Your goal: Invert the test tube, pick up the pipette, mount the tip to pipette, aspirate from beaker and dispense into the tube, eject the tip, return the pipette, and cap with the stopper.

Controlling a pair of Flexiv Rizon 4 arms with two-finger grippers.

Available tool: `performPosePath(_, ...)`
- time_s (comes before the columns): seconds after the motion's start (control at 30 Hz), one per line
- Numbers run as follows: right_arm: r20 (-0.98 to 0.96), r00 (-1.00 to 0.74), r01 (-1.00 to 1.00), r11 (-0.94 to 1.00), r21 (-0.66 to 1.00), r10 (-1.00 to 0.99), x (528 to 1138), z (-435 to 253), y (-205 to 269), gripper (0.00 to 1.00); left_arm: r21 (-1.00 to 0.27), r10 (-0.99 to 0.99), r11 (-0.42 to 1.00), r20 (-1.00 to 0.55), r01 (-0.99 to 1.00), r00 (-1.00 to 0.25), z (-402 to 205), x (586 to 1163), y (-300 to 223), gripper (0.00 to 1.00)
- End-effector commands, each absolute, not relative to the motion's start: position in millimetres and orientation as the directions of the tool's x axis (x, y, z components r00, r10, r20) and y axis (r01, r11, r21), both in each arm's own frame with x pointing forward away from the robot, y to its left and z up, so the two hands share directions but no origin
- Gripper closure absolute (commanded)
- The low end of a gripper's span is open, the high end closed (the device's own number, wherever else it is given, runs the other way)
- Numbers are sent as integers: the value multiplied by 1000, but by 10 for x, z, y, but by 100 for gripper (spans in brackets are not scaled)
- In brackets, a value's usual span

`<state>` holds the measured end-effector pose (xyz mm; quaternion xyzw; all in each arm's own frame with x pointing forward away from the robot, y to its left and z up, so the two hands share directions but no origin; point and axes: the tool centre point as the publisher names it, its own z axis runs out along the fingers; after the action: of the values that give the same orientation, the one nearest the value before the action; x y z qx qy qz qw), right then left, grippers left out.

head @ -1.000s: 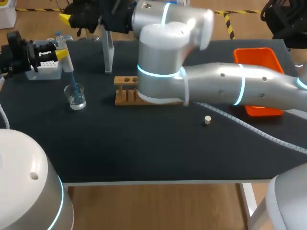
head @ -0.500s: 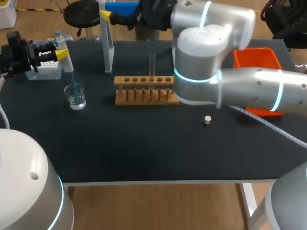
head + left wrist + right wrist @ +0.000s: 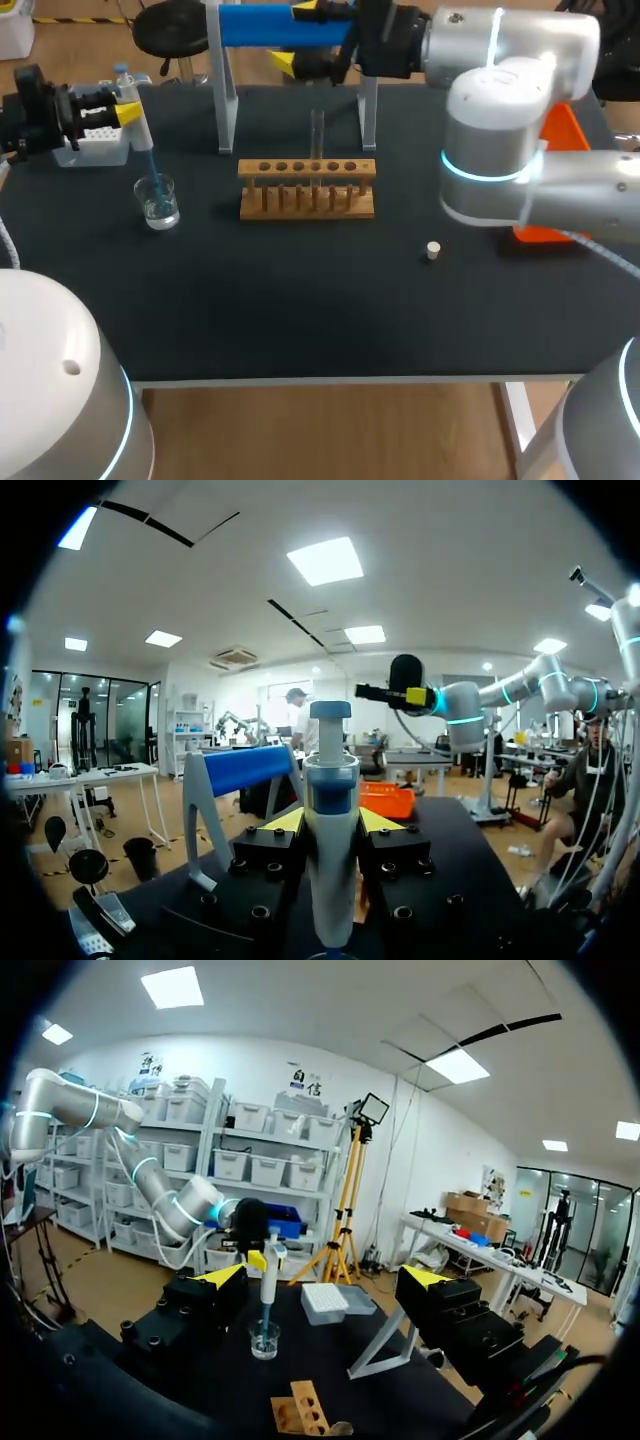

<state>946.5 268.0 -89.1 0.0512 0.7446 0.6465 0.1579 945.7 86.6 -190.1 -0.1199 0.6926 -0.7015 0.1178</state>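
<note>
Here the left gripper clamps the pipette, likely light and stiff, by its body at 10 o'clock, tip down in the beaker; the right gripper gapes empty near 12.

Wooden rack, clear glass beaker, matt table.

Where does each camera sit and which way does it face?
Head view: above and behind, looking down on the table; left arm and right arm show.
Left wrist view: on the left arm, facing across the table; left pincer shut on the pipette.
Right wrist view: on the right arm, facing the beaker; right pincer open.
Shared: both wrist views show the pipette and the other arm.
</note>
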Motion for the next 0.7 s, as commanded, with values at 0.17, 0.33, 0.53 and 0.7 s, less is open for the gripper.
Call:
performPosePath(0.17, -124, -992, -126, 280, 952, -28, 9362, -972, 2282, 0, -1000, -327, -14, 6, -1, -945, -1900, 9462, 876, 100)
performPosePath(0.33, -120, -991, -131, 319, 939, -53, 9375, -1144, 2320, 0, -1000, -327, -14, 6, -1, -945, -1900, 9462, 876, 100)
performPosePath(0.53, -121, -990, -138, 357, 924, -69, 9437, -1328, 2342, 0, -1000, -327, -14, 6, -1, -945, -1900, 9462, 876, 100)
performPosePath(0.7, -121, -990, -142, 377, 915, -78, 9496, -1487, 2330, 0, -1000, -327, -14, 6, -1, -945, -1900, 9462, 876, 100)
